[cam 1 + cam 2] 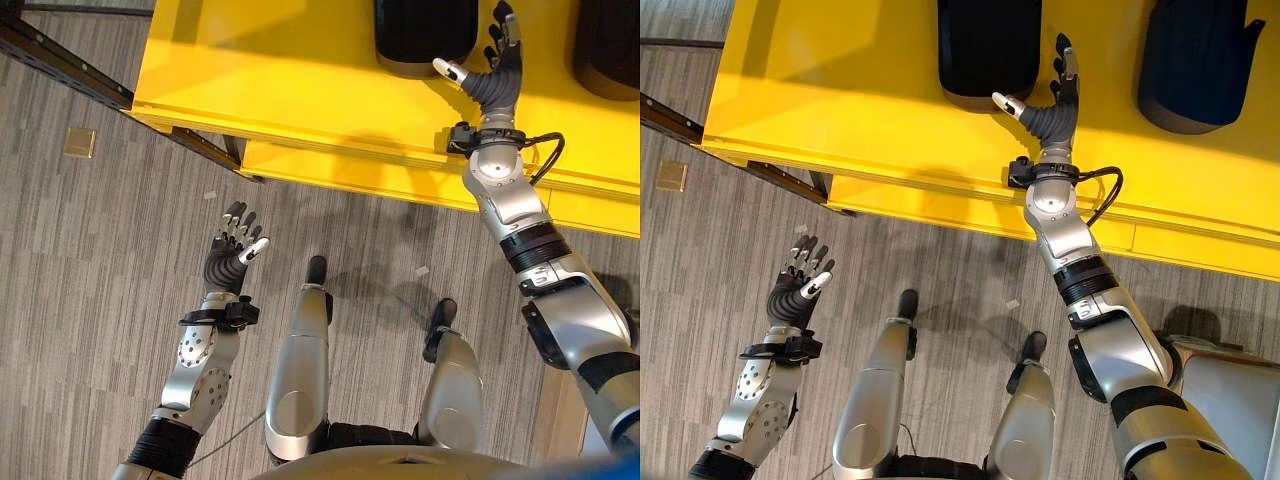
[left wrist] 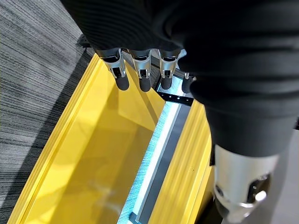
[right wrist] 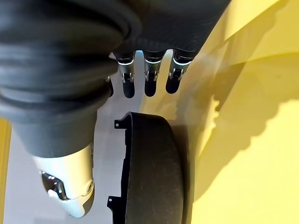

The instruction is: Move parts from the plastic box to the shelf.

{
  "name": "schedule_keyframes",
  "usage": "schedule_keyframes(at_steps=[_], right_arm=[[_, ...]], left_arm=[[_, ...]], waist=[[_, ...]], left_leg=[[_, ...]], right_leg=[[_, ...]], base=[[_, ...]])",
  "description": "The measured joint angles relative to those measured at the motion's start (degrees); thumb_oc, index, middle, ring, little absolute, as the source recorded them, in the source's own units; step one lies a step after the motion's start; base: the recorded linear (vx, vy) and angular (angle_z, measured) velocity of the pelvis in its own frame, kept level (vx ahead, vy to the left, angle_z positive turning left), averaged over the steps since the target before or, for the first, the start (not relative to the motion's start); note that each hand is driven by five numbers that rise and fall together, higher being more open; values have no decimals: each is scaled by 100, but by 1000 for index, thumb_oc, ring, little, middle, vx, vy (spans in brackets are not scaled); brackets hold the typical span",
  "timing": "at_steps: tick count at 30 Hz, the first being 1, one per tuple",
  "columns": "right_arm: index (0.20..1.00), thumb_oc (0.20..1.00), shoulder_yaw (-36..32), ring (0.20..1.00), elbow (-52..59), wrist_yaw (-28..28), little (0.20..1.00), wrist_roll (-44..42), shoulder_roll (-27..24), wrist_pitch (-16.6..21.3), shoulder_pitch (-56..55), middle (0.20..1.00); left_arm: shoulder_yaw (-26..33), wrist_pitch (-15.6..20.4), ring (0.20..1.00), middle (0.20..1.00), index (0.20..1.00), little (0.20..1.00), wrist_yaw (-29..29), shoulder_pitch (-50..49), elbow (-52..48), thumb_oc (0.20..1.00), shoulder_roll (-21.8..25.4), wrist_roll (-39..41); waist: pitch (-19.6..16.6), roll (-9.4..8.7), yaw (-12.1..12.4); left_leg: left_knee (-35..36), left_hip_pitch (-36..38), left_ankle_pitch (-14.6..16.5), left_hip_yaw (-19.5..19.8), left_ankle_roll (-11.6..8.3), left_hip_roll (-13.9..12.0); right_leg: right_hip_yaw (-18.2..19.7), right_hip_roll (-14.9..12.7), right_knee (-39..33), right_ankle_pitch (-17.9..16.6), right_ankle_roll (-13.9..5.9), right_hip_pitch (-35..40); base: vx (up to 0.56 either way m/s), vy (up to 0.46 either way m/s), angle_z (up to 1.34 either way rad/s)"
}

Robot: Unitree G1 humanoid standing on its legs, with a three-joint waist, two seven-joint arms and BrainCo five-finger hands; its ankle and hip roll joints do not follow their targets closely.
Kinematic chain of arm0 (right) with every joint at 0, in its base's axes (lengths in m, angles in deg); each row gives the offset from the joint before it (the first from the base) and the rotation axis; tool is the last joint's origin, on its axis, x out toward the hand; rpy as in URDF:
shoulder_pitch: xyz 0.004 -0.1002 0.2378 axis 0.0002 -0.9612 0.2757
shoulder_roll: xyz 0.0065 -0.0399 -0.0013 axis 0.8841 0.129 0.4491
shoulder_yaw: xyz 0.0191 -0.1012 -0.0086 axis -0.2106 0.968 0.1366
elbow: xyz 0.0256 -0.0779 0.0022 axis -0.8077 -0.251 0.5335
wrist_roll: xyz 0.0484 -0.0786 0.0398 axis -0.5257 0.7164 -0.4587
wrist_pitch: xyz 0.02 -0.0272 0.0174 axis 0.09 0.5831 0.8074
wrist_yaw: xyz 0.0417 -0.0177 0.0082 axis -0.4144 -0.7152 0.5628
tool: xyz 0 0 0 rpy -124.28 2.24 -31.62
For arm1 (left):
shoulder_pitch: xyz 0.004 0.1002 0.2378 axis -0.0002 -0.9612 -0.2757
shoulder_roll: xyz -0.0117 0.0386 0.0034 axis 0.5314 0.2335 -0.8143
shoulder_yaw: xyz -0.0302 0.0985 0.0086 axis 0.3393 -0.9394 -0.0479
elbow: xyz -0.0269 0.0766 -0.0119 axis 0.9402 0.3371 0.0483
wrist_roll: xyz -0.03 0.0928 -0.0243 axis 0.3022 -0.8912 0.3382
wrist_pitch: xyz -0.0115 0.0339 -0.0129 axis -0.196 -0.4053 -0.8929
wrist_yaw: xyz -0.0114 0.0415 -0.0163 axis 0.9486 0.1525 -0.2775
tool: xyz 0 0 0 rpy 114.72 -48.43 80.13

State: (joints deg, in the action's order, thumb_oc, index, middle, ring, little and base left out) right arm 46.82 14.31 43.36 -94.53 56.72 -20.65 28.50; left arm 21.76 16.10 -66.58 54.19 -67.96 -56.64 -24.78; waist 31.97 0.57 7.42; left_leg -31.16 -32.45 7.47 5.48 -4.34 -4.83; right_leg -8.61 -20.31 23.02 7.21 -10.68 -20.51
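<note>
Your right hand [image 1: 1055,100] reached over the yellow shelf [image 1: 840,100], fingers straight and spread, thumb out toward a black part [image 1: 990,45] that lay on the shelf just beside it; the hand held nothing. In the right wrist view that same black part [image 3: 154,168] showed as a curved dark shell past the fingertips [image 3: 149,86], apart from them. A second black part [image 1: 1195,65] lay further along the shelf on your right, well clear of the hand. Your left hand [image 1: 232,250] hung over the grey striped floor [image 1: 100,260], fingers loosely extended and empty. A dark metal rail [image 1: 60,60] ran under the shelf's left end, and a small tan square [image 1: 80,143] lay on the floor near it. You had no legible writing on any of these things.
</note>
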Motion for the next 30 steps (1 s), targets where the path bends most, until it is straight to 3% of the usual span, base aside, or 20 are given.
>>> schedule_keyframes(at_steps=[30], right_arm=[[1000,1000,224,1000,0,-155,1000,-7,242,-1,34,1000]], left_arm=[[4,0,1000,1000,1000,1000,14,0,2,1000,-3,7]], waist=[[-1,2,3]], left_leg=[[1,-26,-1,7,-1,0]], right_leg=[[1,-1,26,3,5,-27]], base=[[0,0,0]])
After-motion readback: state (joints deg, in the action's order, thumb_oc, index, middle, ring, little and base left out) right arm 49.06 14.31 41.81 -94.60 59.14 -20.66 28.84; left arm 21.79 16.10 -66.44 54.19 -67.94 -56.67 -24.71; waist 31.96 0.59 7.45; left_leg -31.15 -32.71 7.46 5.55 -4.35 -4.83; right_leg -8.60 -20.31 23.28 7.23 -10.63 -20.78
